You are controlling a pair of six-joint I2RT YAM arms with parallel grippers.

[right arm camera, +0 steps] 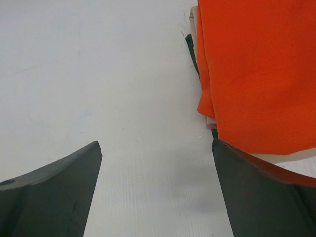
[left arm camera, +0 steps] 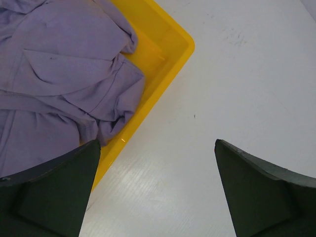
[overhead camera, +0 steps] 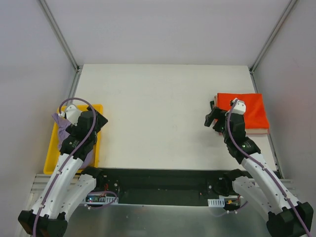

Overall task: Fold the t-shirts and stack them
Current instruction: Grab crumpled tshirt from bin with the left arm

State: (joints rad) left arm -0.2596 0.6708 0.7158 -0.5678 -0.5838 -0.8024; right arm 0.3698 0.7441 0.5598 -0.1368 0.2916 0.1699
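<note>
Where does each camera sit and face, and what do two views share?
Top external: above, behind the bases, facing down on the white table; left arm, right arm show.
Left wrist: faces crumpled purple t-shirt in yellow plastic bin; open left gripper shows.
Right wrist: faces folded orange t-shirt; open right gripper shows.
Shared: top and left-wrist views show the bin.

White arm links (overhead camera: pixel 74 195), black joints (overhead camera: pixel 86 126), purple cables (overhead camera: pixel 75 99), dark wedge-shaped pincer fingers (left arm camera: pixel 49 192)
</note>
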